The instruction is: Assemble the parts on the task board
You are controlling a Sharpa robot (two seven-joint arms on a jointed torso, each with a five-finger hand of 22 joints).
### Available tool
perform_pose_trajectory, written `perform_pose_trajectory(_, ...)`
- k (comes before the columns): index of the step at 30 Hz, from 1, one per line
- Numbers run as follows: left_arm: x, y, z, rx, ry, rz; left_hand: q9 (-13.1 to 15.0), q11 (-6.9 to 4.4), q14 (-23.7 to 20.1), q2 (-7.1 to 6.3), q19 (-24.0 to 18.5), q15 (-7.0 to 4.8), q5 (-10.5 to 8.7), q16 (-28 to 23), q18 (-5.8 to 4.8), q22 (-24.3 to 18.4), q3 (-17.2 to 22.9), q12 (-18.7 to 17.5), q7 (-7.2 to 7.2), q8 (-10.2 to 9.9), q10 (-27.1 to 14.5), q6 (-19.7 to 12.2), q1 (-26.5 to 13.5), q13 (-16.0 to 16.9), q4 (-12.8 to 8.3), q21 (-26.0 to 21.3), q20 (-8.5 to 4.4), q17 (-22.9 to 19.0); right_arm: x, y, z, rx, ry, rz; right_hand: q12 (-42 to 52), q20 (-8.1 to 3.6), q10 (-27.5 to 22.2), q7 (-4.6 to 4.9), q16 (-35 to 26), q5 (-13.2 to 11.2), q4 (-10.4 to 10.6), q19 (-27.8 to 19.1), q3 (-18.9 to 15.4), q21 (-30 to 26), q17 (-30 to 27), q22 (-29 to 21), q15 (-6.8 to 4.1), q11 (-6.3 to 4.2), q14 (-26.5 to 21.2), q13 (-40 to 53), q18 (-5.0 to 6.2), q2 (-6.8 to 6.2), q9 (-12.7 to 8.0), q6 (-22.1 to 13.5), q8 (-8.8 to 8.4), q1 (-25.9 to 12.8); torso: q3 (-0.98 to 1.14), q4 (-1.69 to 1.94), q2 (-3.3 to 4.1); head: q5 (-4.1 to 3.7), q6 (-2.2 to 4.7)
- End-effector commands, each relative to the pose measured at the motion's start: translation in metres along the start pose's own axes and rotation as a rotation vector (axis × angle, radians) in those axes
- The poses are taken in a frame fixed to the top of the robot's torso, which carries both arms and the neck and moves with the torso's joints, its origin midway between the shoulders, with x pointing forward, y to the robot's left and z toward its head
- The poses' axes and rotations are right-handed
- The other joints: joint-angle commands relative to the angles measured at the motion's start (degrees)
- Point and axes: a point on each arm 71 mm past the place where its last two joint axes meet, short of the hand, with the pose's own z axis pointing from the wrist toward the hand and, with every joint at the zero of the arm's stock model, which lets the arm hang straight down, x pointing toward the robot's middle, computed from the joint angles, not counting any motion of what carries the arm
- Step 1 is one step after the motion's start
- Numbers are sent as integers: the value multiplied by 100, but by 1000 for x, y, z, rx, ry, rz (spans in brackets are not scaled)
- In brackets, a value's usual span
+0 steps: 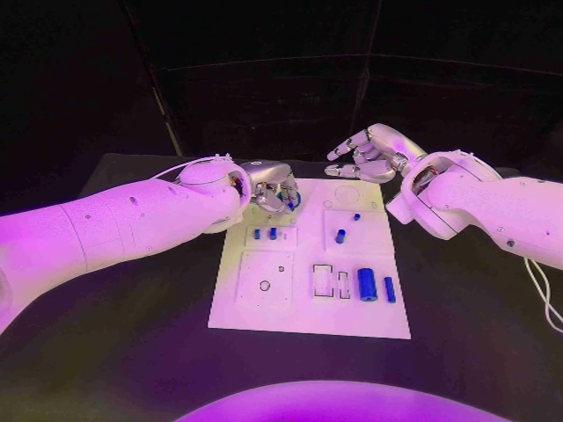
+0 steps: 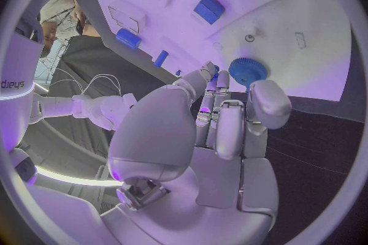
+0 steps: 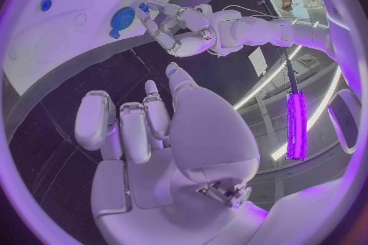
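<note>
I see my left hand (image 2: 218,128) by the blue gear (image 2: 247,70); its grip seems hidden, so I cannot tell. My right hand (image 1: 373,151) hangs curled, holding nothing, past the task board (image 1: 307,312).

two robot hands above task board (image 1: 310,281)

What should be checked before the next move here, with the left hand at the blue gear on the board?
1. Left hand at the round blue toothed gear: ok, fingertips reach it at the far edge of the white task board.
2. Firm grip on the gear: cannot tell, fingers cover the contact.
3. Gear seated on the board: cannot tell.
4. Right hand out of the way: ok, it hangs above the board's far edge, fingers curled, holding nothing.
5. Other parts undisturbed: ok, the two blue cylinders lie at the near right, small blue blocks sit mid-board.
</note>
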Motion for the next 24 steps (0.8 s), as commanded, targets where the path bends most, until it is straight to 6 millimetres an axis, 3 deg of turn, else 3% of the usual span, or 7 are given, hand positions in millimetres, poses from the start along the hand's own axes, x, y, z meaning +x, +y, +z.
perform_pose_trajectory(1, -4, 3, -6, -5, -28, -57, -12, 6, 113, -68, 34, 12, -10, 15, -97, 19, 47, -38, 33, -38, 56, 34, -7, -13, -2, 49, -6, -9, -1, 1, 0, -8, -6, -1, 16, 3, -20, -1, -20, 26, -8, 12, -13, -18, 127, -3, -35, -13, 308, 2, 33, 4, 1, -16, 32, 62, 0, -3, 1, 17, 8)
perform_pose_trajectory(12, -5, 27, -25, -71, 6, -88, -19, 7, 113, -85, 38, 12, -11, 13, -98, 33, 73, -58, 35, -49, 75, 46, -25, -18, -9, 62, -5, -20, -3, -1, 0, -3, -7, -2, 16, 3, -20, -1, -20, 26, -8, 12, -13, -18, 127, -3, -35, -13, 308, 2, 33, 4, 1, -16, 32, 62, 5, 6, 5, 43, 4)
perform_pose_trajectory(24, -1, 39, -26, -109, 41, -92, -27, 5, 103, -119, 29, 12, -11, -5, -94, 20, 105, -83, 35, -61, 103, 65, -40, -22, -28, 46, -5, -65, -2, -1, 0, -3, -6, -2, 7, 3, -28, -1, -27, 28, -8, 4, -17, -26, 117, -18, -35, -13, 306, -7, 36, 10, 3, -8, 39, 71, 6, -14, 7, 79, 3)
